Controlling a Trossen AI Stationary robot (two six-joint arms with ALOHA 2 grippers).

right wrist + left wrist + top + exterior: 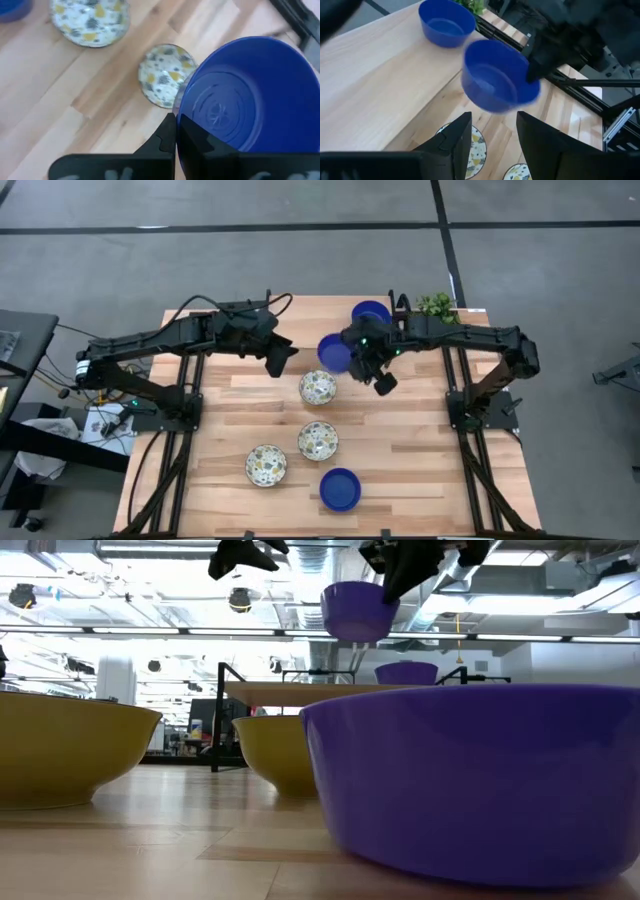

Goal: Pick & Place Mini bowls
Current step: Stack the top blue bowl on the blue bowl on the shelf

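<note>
- Centrally, a cobalt blue mini bowl (pixel 335 353) hangs in the air above the wooden table (pixel 230 420), clamped at its rim by the right gripper (pixel 362 356); the low view shows it clear of the tabletop, and the right wrist view shows a dark finger (pixel 197 145) pressed against the bowl's inner wall.
- A second blue bowl (pixel 371 313) rests on a raised wooden shelf at the far edge, near the lifted one, with a small green potted plant (pixel 436 305) beside it at the far right corner.
- A third blue bowl (pixel 341 489) sits at the near edge of the table, well apart from the other two.
- Three cream-white speckled bowls stand between them: one (pixel 318 387) just below the lifted bowl, one (pixel 318 440) nearer the front, and one (pixel 267 465) to its left.
- The left gripper (pixel 281 359) hovers over the table beside the lifted bowl, fingers (pixel 454 142) spread apart and holding nothing.
- Both arms reach inward from black frames at the table's sides.
</note>
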